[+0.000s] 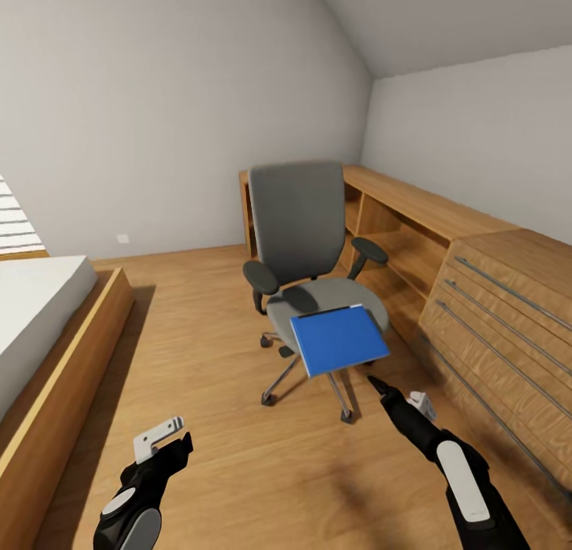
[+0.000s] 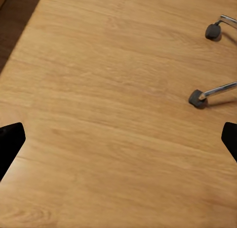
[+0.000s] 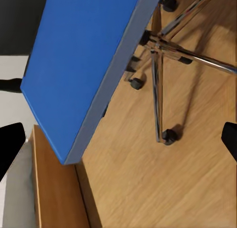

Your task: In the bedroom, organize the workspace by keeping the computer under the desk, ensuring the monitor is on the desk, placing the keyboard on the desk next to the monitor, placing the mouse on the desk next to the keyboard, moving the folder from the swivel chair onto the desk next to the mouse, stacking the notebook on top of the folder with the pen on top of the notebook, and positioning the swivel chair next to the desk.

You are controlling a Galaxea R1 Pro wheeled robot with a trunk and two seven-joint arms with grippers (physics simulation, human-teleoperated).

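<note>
Right gripper (image 1: 380,385) reaching toward the folder (image 1: 338,339), jaws spread wide, nothing grasped.
Blue, flat on the swivel chair (image 1: 306,240) seat, overhanging its front edge (chrome star base on the plank floor (image 1: 238,423)); left gripper (image 1: 163,439) low over bare floor, likewise released.

A bedroom under a sloped ceiling: bed (image 1: 40,319), plank floor (image 1: 214,391), swivel chair (image 1: 306,248), light wood drawer unit (image 1: 508,327).
</note>
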